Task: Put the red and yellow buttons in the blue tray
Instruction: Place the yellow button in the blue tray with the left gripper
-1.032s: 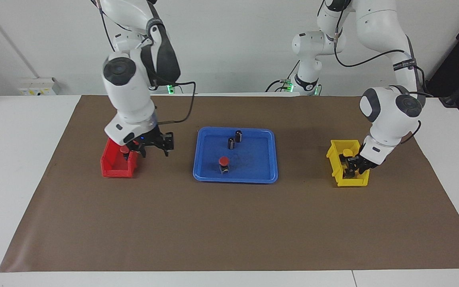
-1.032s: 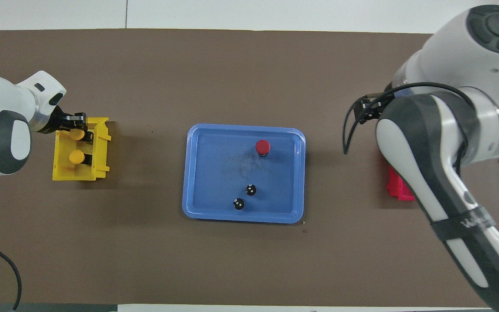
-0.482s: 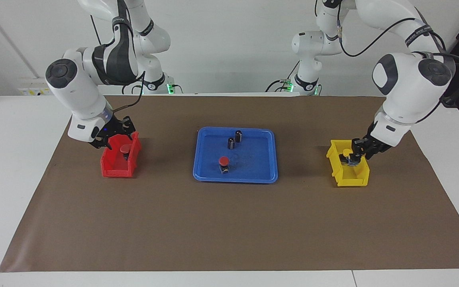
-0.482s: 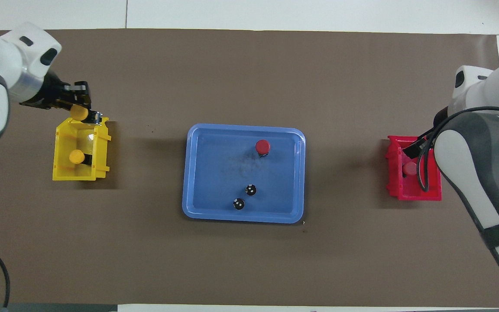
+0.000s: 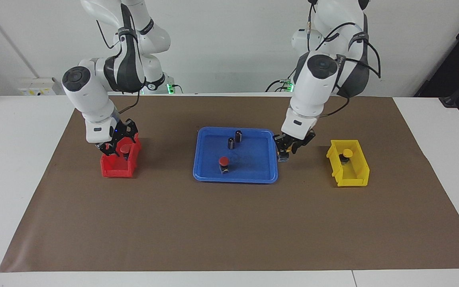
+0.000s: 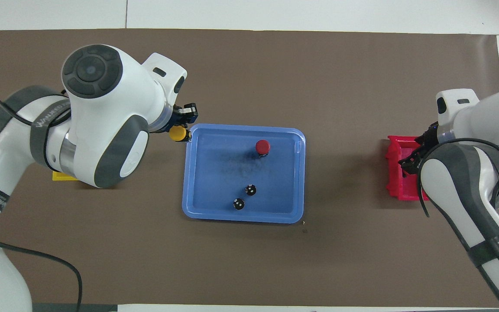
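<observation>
- Overhead view gives us the only writing: a black band on each arm carries white lettering, too broken for us to read in full.
- We see the left tool (image 5: 288, 150) raised over the rim of the blue tray (image 5: 199, 169) at the tray's end toward the left arm, clamped on a yellow button (image 6: 177, 134); from overhead that button sits at about 10 o'clock from the tray's middle, right at the rim. The left arm bends down steeply from its base, wrist pointing at the bench (image 5: 221, 227).
- We find the right tool (image 5: 114, 142) over the red bin (image 5: 112, 169), low over its robot-side edge, close beside the red button (image 5: 125, 149) that stands in that bin; this tool is spread. The right arm's forearm slopes down to it and, from overhead, covers much of the bin.
- Inside the tray a second red button (image 5: 224, 163) stands at about 1 o'clock from the tray's middle in the overhead view, and two dark cylinders (image 5: 234, 139) stand close together at about 6 o'clock.
- A second yellow button (image 5: 347, 154) rests in the yellow bin (image 5: 351, 179) toward the left arm's end; overhead, the left arm hides nearly all of that bin.
- Brown paper (image 5: 229, 239) covers the bench under everything.
</observation>
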